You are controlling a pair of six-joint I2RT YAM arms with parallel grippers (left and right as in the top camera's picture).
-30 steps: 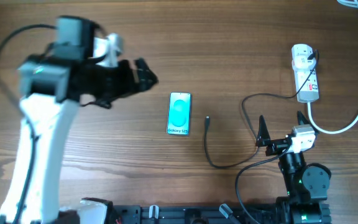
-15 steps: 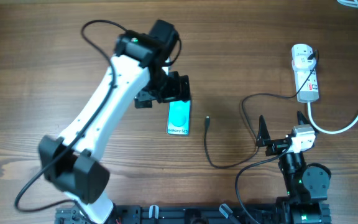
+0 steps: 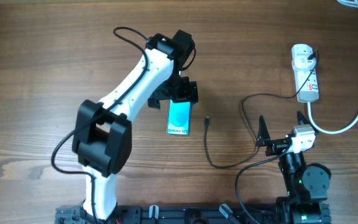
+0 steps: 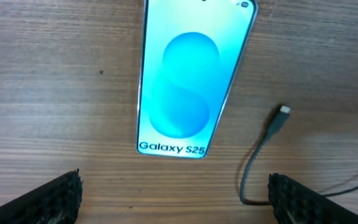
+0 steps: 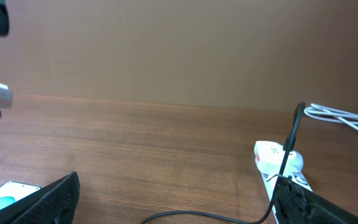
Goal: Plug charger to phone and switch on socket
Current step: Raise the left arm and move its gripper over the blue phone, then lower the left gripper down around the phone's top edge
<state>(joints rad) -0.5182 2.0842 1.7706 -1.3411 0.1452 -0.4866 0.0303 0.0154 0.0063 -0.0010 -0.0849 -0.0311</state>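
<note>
We see the left claw (image 3: pixel 176 93) spread wide and holding nothing, hovering over the far end of the phone (image 3: pixel 179 118), which lies flat and face up near the middle of the surface (image 3: pixel 42 37). The charger (image 3: pixel 207 122) tip lies just beside the phone, toward the right edge and not touching it, and its cable curls away to the socket (image 3: pixel 304 73) near the far right corner. The right claw (image 3: pixel 281 126) is also wide open and empty, on the right side, about midway between the near and far edges.

Phone (image 3: pixel 179 119) left of charger tip (image 3: pixel 207 119); socket (image 3: pixel 305 82) far right.
</note>
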